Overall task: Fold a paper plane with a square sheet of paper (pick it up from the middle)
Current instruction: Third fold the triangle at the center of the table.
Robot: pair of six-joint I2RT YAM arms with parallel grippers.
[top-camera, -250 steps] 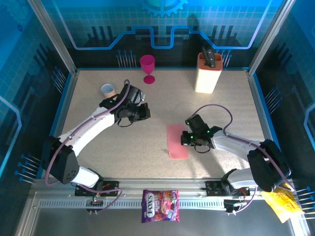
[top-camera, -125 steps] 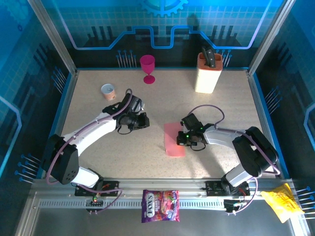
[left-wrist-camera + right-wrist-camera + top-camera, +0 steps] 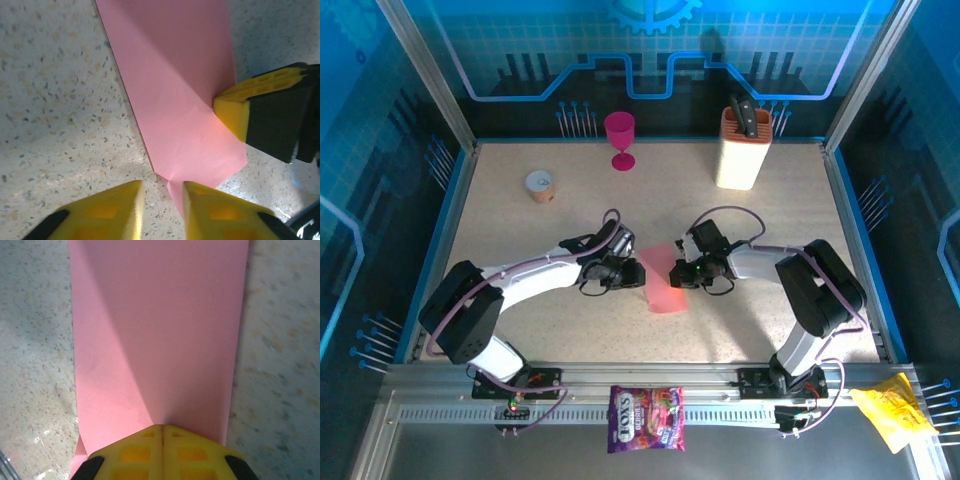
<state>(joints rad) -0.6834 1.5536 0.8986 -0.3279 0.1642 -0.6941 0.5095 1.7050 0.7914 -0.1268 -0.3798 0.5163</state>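
Salmon-pink sheet of paper (image 3: 665, 290) lies folded into a long strip mid-desk, a little toward the near edge. I read the right end effector (image 3: 677, 272) as clenched on one long edge; from its wrist, its closed tips (image 3: 162, 429) meet over the paper (image 3: 155, 330). Left end effector (image 3: 161, 189) is released, jaws slightly parted, above a corner of the strip (image 3: 180, 90). Its fingers (image 3: 632, 275) are still above the table, moving toward the opposite edge.
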